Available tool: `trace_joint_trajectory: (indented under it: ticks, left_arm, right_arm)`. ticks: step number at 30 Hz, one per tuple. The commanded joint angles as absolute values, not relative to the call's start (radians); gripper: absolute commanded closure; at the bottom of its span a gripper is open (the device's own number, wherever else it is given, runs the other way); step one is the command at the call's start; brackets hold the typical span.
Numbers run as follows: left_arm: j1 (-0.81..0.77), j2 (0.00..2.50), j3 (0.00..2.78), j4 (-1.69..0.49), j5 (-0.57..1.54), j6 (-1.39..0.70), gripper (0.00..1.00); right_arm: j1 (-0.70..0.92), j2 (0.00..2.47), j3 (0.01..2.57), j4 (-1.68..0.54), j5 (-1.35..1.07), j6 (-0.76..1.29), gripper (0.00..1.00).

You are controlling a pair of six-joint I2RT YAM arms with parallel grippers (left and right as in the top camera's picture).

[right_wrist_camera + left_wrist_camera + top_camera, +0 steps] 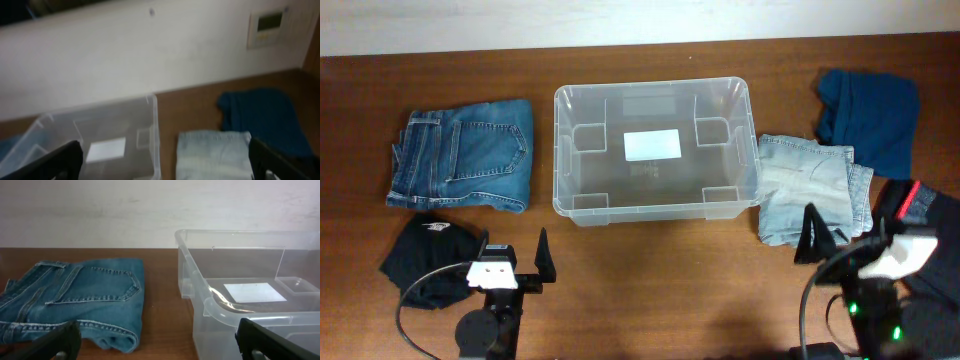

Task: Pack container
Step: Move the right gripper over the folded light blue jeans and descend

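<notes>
Nothing is packed yet: the container (pixel 655 212) sits empty mid-table, left gripper (pixel 515 255) and right gripper (pixel 845 240) spread and seemingly empty in the blurry views, so next one must pinch the nearby blue jeans (pixel 465 155).

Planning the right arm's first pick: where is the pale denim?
Overhead, the pale denim lies just right of the container, with the dark blue cloth beyond it.

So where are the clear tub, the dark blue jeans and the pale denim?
clear tub (pixel 650 208), overhead view, near wall
dark blue jeans (pixel 485 150), overhead view, back pocket
pale denim (pixel 805 185), overhead view, middle
</notes>
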State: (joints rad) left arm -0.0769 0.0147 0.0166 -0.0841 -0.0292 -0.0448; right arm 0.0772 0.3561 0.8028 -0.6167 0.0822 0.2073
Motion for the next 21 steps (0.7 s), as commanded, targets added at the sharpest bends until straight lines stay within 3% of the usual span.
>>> trace_joint_trajectory:
  ticks: [1, 6, 15, 21]
  left_arm:
    - [-0.073, 0.006, 0.009, -0.083, -0.021, -0.029, 0.01]
    - [-0.073, 0.006, 0.009, -0.083, -0.021, -0.029, 0.01]
    - [-0.073, 0.006, 0.009, -0.083, -0.021, -0.029, 0.01]
    - [-0.073, 0.006, 0.009, -0.083, -0.021, -0.029, 0.01]
  right_arm:
    - [0.072, 0.532, 0.954, -0.695, 0.061, 0.216, 0.02]
    - [0.072, 0.691, 1.066, -0.772, -0.065, 0.218, 0.02]
    - [0.07, 0.794, 1.066, -0.775, -0.041, 0.224, 0.02]
    - [0.07, 0.847, 1.066, -0.912, 0.327, 0.638, 0.02]
